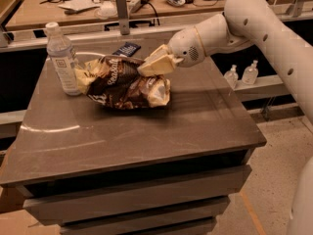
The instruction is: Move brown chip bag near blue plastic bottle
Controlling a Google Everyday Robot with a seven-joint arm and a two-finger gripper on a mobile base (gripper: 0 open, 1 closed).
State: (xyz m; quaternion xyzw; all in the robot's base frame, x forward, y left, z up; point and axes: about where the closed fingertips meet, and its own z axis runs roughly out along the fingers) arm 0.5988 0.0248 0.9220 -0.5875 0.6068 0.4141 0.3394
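The brown chip bag [122,84] lies crumpled on the grey table [146,131], glossy dark brown with cream-yellow ends. Its left end touches or nearly touches the blue plastic bottle [62,60], which stands upright at the table's back left with a white cap and pale label. My gripper [149,67] reaches in from the right on a white arm and is opening at the bag's upper right edge.
A small dark blue packet [126,49] lies at the table's back edge behind the bag. Two tiny clear pump bottles [242,75] stand on a ledge to the right. A cluttered workbench [122,4] runs behind. The table's front edge drops to drawers.
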